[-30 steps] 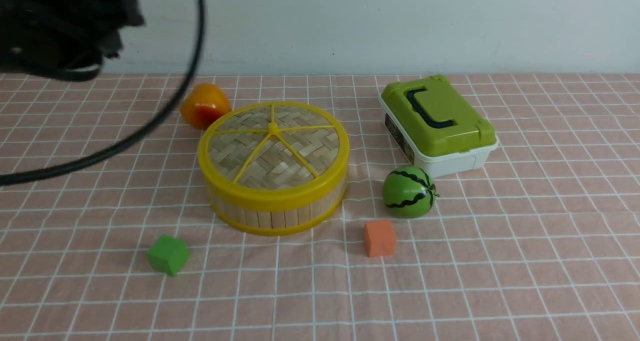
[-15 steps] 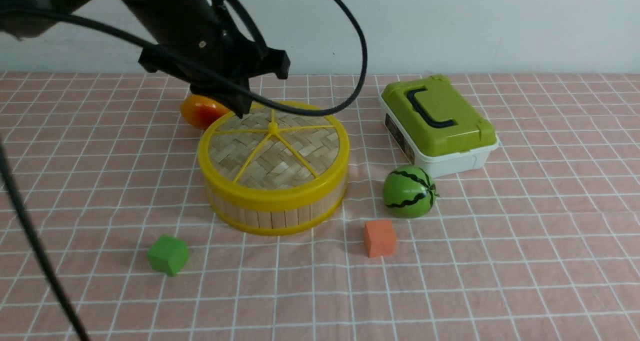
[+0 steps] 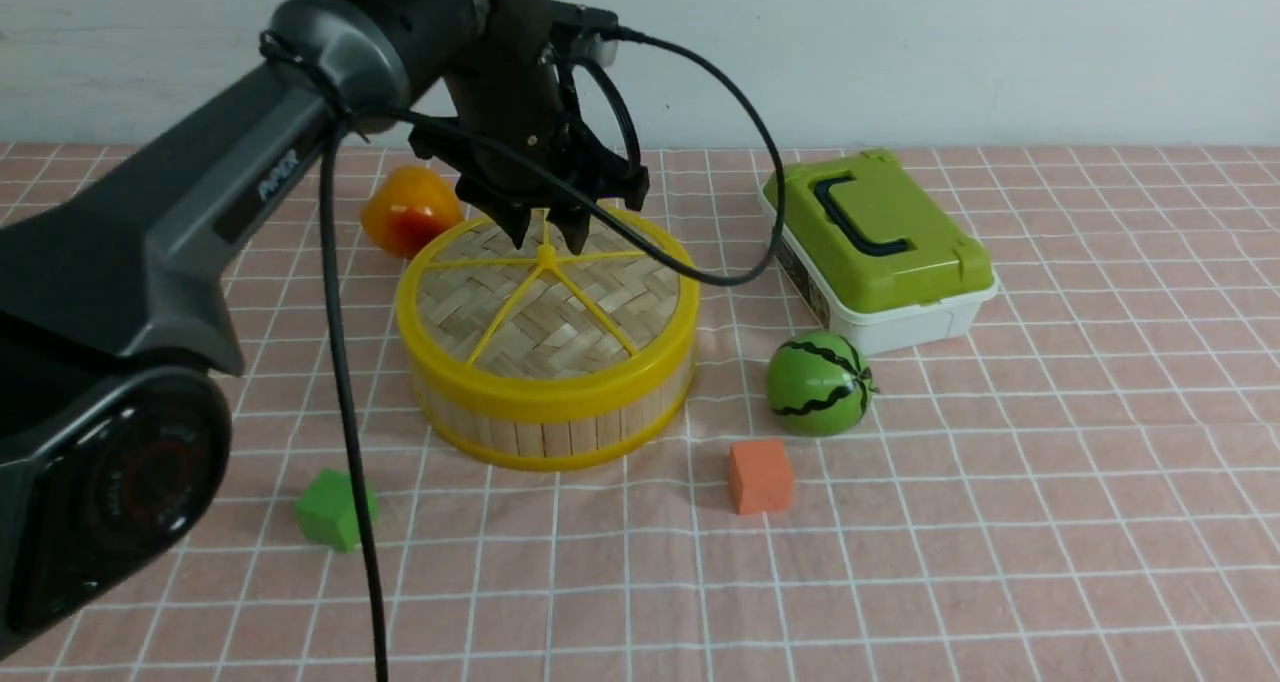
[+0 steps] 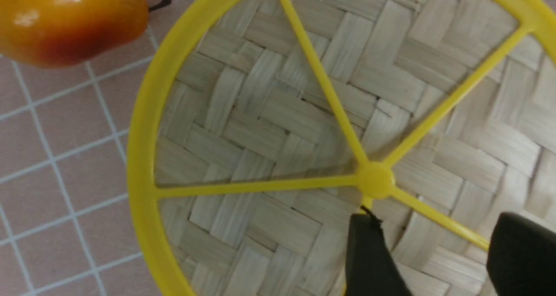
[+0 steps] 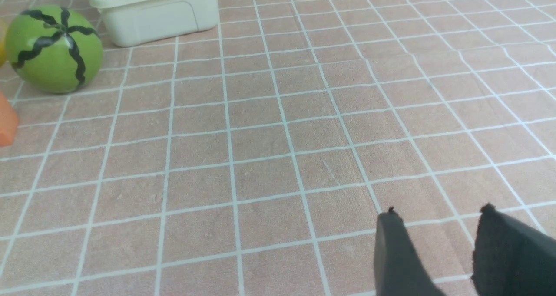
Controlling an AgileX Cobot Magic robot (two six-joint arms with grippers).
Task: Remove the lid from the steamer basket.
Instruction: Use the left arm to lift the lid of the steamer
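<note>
Your L gripper point(image 3: 545, 234) hangs tips-down over the lid point(image 3: 548, 297), fingers apart w/ a clear gap, nothing between them. In front view the tips sit either side of the centre knob point(image 3: 545, 255), just above it. Wrist view puts the knob just off one fingertip point(image 4: 369, 244), not betw. the two. Can't tell if the tips touch the weave.

Lid sits flat and seated on the steamer basket point(image 3: 560, 427), yellow rims lined up. Basket is mid-cloth on the pink checked tablecloth point(image 3: 1050, 482).

Orange-yellow fruit point(image 3: 408, 210) is just behind the basket on your L side. Green-lidded white box point(image 3: 875, 242) is to the R, w/ the toy watermelon point(image 3: 818, 383) just in front of it. Orange cube point(image 3: 759, 475) and green cube point(image 3: 335, 508) lie nearer you, well apart.

R gripper point(image 5: 438, 213): fingers apart, empty, low over bare cloth, out of front view.
</note>
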